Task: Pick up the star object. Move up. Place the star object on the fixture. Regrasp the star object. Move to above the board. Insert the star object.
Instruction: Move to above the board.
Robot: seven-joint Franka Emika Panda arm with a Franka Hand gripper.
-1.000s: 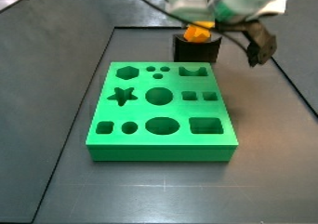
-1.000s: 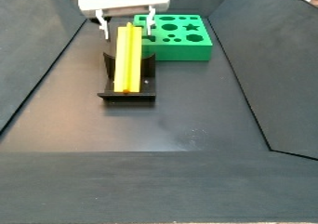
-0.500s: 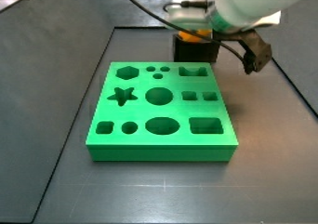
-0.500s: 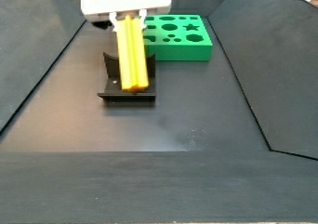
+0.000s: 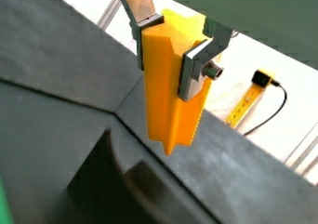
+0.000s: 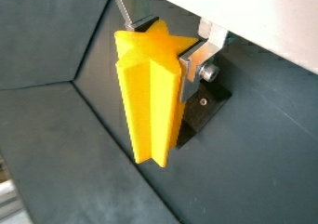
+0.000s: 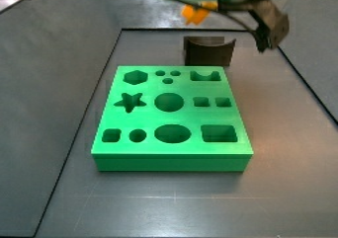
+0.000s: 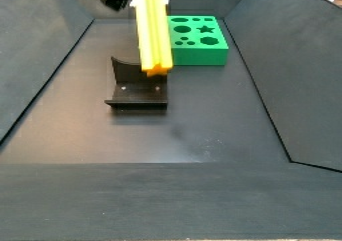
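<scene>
My gripper (image 5: 174, 40) is shut on the star object (image 5: 170, 84), an orange-yellow prism with a star-shaped end, held near one end so that it hangs down from the fingers (image 6: 191, 68). Both wrist views show the silver plates pressed on its sides. In a side view the star object (image 8: 152, 30) hangs tilted above the fixture (image 8: 136, 85), clear of its notch. In a side view only its orange tip (image 7: 201, 12) shows at the top edge, above the fixture (image 7: 209, 50). The green board (image 7: 173, 119) with its star hole (image 7: 128, 102) lies in front of the fixture.
The dark floor is bounded by raised sloping walls (image 8: 54, 65). A yellow bar with a black, cabled device on it lies outside the work area in a wrist view. The board also shows in a side view (image 8: 194, 40) behind the fixture.
The gripper has risen with the star object in it. The star object has left the fixture's notch and now hangs tilted above it.
</scene>
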